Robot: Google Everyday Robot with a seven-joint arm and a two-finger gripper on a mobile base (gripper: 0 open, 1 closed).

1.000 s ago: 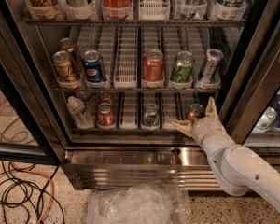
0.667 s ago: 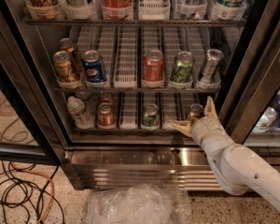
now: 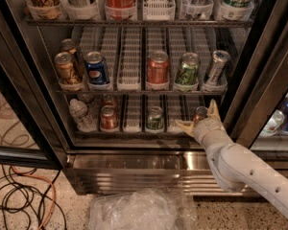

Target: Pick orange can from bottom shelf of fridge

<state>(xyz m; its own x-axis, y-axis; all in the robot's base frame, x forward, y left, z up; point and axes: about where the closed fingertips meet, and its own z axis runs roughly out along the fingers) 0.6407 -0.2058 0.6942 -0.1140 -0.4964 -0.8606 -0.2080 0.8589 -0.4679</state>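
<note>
The fridge point(image 3: 134, 169) stands open in front of me. The orange can point(image 3: 200, 113) stands at the right end of the bottom shelf point(image 3: 134, 134), in a white lane tray. My gripper point(image 3: 198, 117) is at that can, reaching in from the lower right on a white arm. It is open, with one finger point(image 3: 183, 125) low to the can's left and the other finger point(image 3: 212, 108) upright on its right. The lower part of the can is hidden behind the gripper.
The bottom shelf also holds a redder can point(image 3: 108, 119), a green can point(image 3: 155, 119) and a plastic bottle point(image 3: 79, 115). The rack above holds a golden-brown can point(image 3: 67, 68), a blue can point(image 3: 96, 68) and others. A plastic bag point(image 3: 139, 210) and cables point(image 3: 19, 195) lie on the floor.
The gripper has shifted only slightly, its fingers a little closer around the orange can. Nothing else has moved.
</note>
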